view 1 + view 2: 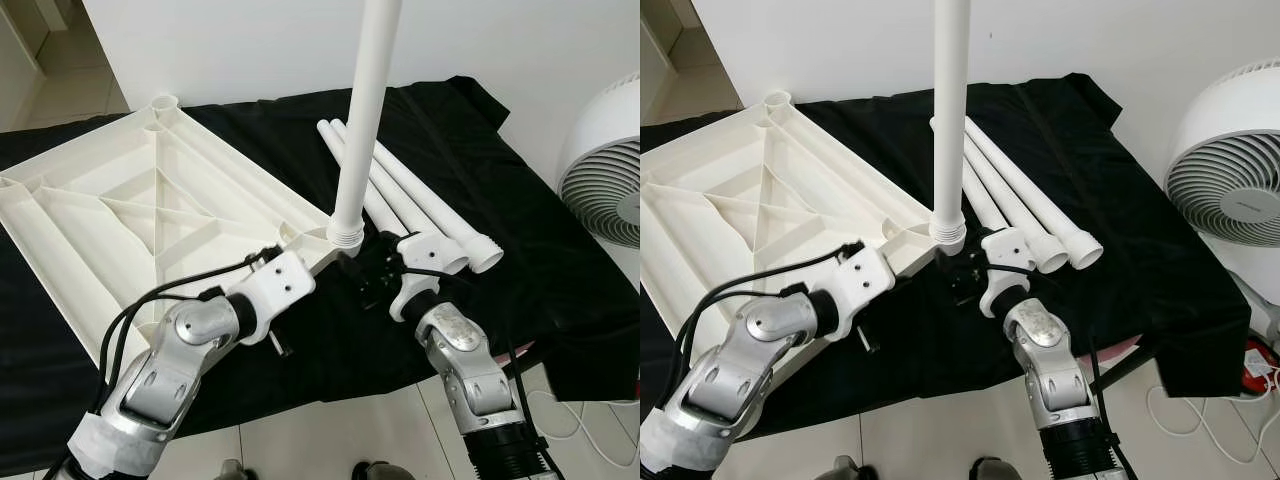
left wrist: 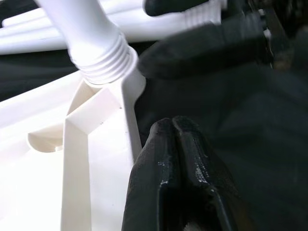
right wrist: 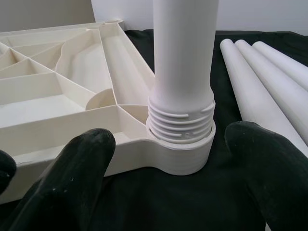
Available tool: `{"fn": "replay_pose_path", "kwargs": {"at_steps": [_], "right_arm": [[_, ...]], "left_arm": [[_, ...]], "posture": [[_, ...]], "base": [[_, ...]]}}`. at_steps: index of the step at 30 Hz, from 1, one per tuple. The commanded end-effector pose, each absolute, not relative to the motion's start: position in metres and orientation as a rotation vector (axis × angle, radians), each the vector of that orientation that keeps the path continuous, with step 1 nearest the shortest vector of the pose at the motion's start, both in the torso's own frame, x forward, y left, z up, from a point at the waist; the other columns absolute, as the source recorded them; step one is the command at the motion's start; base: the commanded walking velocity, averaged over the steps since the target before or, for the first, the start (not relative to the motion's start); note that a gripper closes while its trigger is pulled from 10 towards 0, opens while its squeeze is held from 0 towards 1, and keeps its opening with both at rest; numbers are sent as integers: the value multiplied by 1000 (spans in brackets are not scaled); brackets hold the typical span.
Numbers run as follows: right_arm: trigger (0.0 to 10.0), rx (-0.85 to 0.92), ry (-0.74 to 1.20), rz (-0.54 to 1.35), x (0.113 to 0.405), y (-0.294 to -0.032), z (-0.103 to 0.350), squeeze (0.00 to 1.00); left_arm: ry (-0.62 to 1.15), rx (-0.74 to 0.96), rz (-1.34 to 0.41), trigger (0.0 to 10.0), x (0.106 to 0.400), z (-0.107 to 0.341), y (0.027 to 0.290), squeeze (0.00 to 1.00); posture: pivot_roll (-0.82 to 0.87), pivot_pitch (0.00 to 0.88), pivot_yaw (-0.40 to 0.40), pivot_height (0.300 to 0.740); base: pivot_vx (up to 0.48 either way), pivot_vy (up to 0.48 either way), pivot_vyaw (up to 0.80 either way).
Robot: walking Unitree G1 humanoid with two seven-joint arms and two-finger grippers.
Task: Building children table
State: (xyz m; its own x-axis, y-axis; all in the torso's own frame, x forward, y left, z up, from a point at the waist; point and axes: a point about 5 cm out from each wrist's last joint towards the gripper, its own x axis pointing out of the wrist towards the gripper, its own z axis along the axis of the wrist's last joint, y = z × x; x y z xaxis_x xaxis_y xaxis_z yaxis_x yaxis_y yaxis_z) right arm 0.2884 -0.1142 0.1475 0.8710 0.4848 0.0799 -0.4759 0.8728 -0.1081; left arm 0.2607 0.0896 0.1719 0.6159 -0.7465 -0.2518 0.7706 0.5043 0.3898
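A leg [image 1: 365, 110] stands upright in the tabletop [image 1: 150, 200] corner socket, just ahead of the spread-open right gripper [image 3: 168, 163], holding nothing; the left gripper [image 2: 175, 159], fingers pressed together and empty, rests beside the corner.

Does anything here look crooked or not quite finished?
The upright leg is only partly screwed into the tabletop corner socket; several thread rings show above the collar. It also seems to lean slightly. Three legs lie loose on the black cloth.

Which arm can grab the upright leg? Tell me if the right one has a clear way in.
Probably yes. The right gripper is open, fingertips just short of the upright leg at its threaded base, nothing between them. The left gripper sits shut beside the tabletop.
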Motion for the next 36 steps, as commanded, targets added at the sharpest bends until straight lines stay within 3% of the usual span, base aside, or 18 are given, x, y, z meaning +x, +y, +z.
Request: {"fn": "replay_pose_path", "kwargs": {"at_steps": [1,12,13,14,15,21,22,23,24,36], "right_arm": [[10000,-87,-104,520,289,-112,147,0],[10000,-83,-139,542,291,-112,155,0],[10000,-88,-146,547,291,-114,157,0],[10000,-88,-146,547,291,-114,157,0],[10000,-94,-152,544,293,-116,159,0],[10000,-106,-167,518,301,-125,165,0],[10000,-108,-170,516,303,-126,166,0],[10000,-108,-170,516,303,-126,166,0],[10000,-110,-173,515,304,-126,167,0],[10000,-112,-192,510,304,-126,171,0]], "left_arm": [[-9,470,-796,10000,267,184,90,0],[-39,500,-618,10000,292,190,88,0],[-38,476,-630,10000,292,190,86,290],[-38,476,-630,10000,292,190,86,290],[-37,428,-660,10000,290,192,84,1000],[-57,346,-688,10000,289,196,78,1000],[-62,365,-684,10000,290,196,77,647],[-62,365,-684,10000,290,196,77,647],[-64,389,-673,10000,293,195,77,0],[92,550,-614,10000,309,166,79,0]], "posture": [[-74,63,26,740],[-86,58,30,740],[-89,61,30,740],[-89,61,30,740],[-90,65,29,740],[-81,69,20,740],[-81,69,20,740],[-81,69,20,740],[-81,69,20,740],[-94,75,34,740]], "base": [[0,0,0],[0,0,0],[0,0,0],[0,0,0],[0,0,0],[0,0,0],[0,0,0],[0,0,0],[0,0,0],[0,0,0]]}}
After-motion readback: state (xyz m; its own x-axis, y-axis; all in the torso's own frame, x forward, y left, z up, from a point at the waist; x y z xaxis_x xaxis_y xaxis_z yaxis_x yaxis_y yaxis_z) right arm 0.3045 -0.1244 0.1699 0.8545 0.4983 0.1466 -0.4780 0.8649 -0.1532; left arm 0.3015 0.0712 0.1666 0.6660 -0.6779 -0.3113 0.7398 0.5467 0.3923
